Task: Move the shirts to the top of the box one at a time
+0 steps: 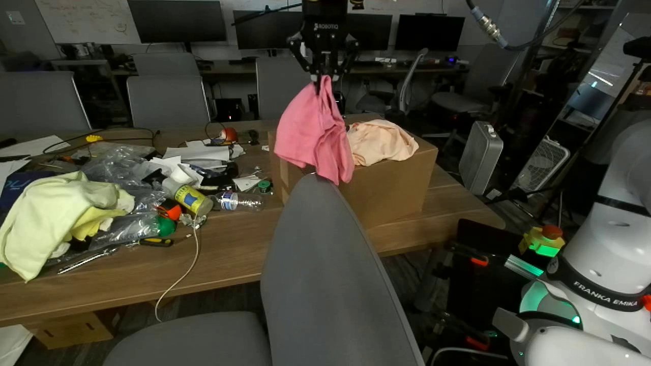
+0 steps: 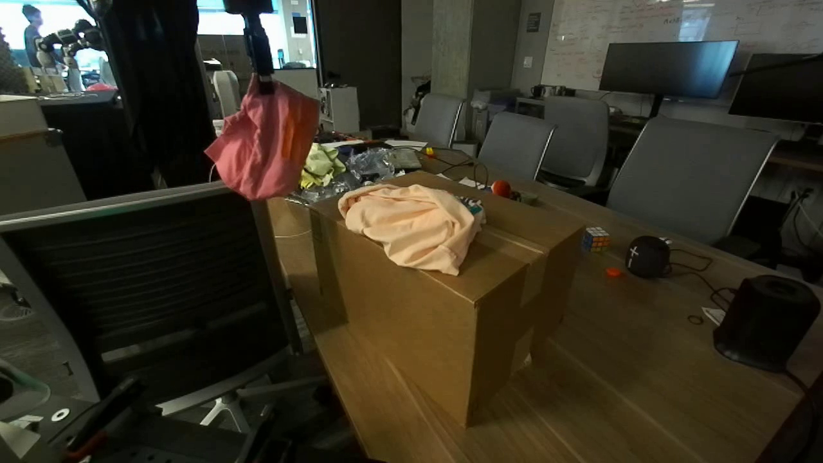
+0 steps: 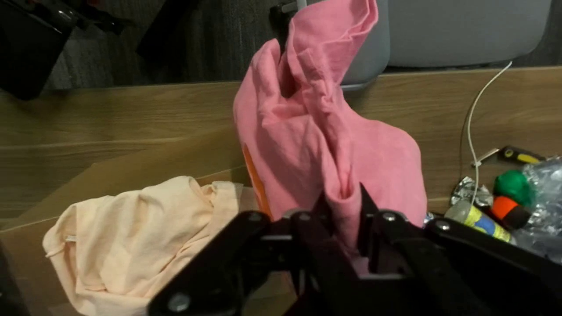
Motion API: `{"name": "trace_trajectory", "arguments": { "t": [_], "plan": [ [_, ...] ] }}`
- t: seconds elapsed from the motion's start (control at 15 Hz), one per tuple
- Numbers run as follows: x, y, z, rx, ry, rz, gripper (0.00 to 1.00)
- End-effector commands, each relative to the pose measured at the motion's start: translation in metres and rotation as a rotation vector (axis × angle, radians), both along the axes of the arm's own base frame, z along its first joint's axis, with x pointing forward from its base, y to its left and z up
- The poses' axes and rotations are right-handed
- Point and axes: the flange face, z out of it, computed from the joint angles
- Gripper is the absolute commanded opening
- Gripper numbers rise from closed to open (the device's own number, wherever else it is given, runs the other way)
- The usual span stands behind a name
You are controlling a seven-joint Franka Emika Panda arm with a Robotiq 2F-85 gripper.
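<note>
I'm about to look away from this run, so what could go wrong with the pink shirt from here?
The gripper pinches the pink shirt by a fold, so the loose cloth might slip or swing. Its hem looks close to the chair back and could snag there. The peach shirt already drapes over an edge of the box, so setting pink cloth beside it may nudge it off.

Shows a smooth, rounded white arm (image 1: 600, 246), ringed by a black band (image 1: 605, 294) lettered FRANKA EMIKA in white, with a green-lit patch (image 1: 536, 298). Has a black gripper (image 1: 324, 85) marked ROBOTIQ in pale letters, with angular links (image 3: 491, 248) and round silvery screws (image 3: 389, 216).
</note>
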Motion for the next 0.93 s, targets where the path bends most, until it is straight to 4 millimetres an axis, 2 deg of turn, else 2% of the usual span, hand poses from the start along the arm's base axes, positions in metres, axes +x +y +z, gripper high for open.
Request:
{"name": "trace_trajectory", "arguments": {
  "t": [0.0,0.13,0.33,0.53,0.87],
  "plan": [
    [-0.002,-0.046,0.015,0.042,-0.009,-0.161,0.03],
    [-0.007,-0.073,0.015,0.055,-0.006,-0.238,0.03],
    [-0.013,-0.1,0.015,0.074,-0.002,-0.317,0.03],
    [-0.021,-0.116,0.018,0.064,0.023,-0.366,0.03],
    [-0.03,-0.131,0.023,0.055,0.098,-0.42,0.03]
  ]
}}
